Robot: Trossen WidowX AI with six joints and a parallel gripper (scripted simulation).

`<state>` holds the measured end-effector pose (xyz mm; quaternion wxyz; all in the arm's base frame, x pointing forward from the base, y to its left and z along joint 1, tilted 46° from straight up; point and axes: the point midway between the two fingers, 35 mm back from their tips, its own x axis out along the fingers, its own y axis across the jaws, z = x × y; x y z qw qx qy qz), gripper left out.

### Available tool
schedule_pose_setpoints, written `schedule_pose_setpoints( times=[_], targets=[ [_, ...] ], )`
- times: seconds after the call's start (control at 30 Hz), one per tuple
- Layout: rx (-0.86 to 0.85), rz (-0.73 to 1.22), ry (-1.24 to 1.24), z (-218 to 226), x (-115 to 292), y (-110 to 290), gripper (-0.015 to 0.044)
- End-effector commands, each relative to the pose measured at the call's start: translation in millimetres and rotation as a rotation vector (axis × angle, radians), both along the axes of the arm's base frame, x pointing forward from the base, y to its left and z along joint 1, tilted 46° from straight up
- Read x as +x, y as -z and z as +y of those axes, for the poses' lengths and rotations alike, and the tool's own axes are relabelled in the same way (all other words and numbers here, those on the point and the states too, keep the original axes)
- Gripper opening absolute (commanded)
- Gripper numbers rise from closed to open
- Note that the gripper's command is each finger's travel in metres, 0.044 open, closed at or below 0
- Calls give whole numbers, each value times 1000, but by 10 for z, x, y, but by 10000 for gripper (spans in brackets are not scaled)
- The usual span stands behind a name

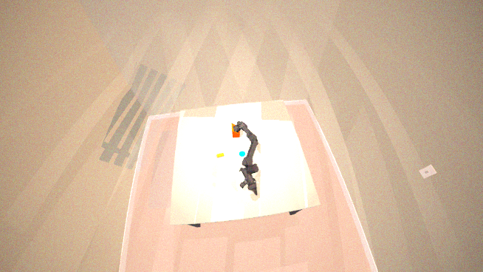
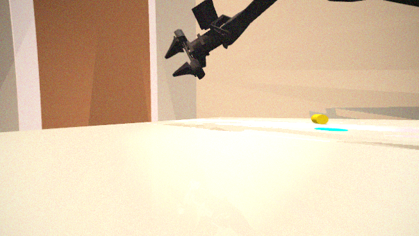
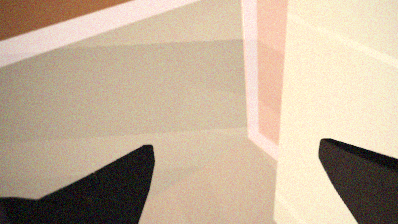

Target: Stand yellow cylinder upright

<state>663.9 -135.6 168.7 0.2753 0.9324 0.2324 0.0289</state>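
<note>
The yellow cylinder (image 1: 220, 155) (image 2: 319, 118) lies on its side on the white table (image 1: 192, 185) (image 2: 128, 176), apart from the cyan circle (image 1: 241, 154) (image 2: 330, 129), which is a flat disc with nothing on it. My gripper (image 1: 249, 189) (image 2: 170, 66) (image 3: 235, 150) is open and empty. It hangs high above the table, well away from both the cylinder and the circle. In the wrist view its fingers frame the table's edge (image 3: 340, 75) and the floor beyond; neither cylinder nor circle shows there.
An orange block (image 1: 235, 132) stands on the table by the arm's base. A brown wall panel (image 2: 93, 64) with white strips rises behind the table. A pink mat (image 1: 325, 166) (image 3: 270, 75) lies under the table.
</note>
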Motion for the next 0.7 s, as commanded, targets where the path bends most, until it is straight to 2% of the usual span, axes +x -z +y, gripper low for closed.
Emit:
schedule_pose_setpoints(
  times=[0.0, 0.1, 0.37, 0.67],
  targets=[
    [-3, 3, 3, -14, -4, 14, 374],
    [-49, 46, 36, -200, -70, 204, 309],
    [-202, 210, 112, -772, -431, 853, 309],
    [-353, 408, 109, -1237, -1045, 1524, 309]
  ],
)
